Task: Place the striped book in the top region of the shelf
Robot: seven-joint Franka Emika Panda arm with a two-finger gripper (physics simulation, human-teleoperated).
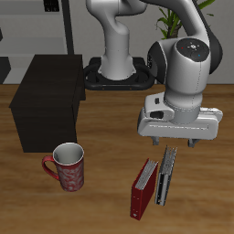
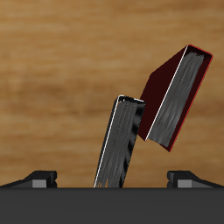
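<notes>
Hung open-jawed as gripper (image 1: 171, 146) straight above striped book (image 1: 165, 180), lower right of frame, spine running frontward.

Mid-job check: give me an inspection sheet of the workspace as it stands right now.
Surface: wooden table, no spills seen.
Job's things: striped book stands on edge beside the dark red book, under the gripper; shelf is at the table's far side, its flat top bare.
Clutter: dark red book close beside the striped book, tilted against it in the wrist view; red patterned mug in front of the shelf.
Grippers: gripper open, fingers straddling the striped book's top, not closed on it.
Cables: nothing seen.
Surroundings: robot base at the back, a plant and a grey rack behind.
</notes>
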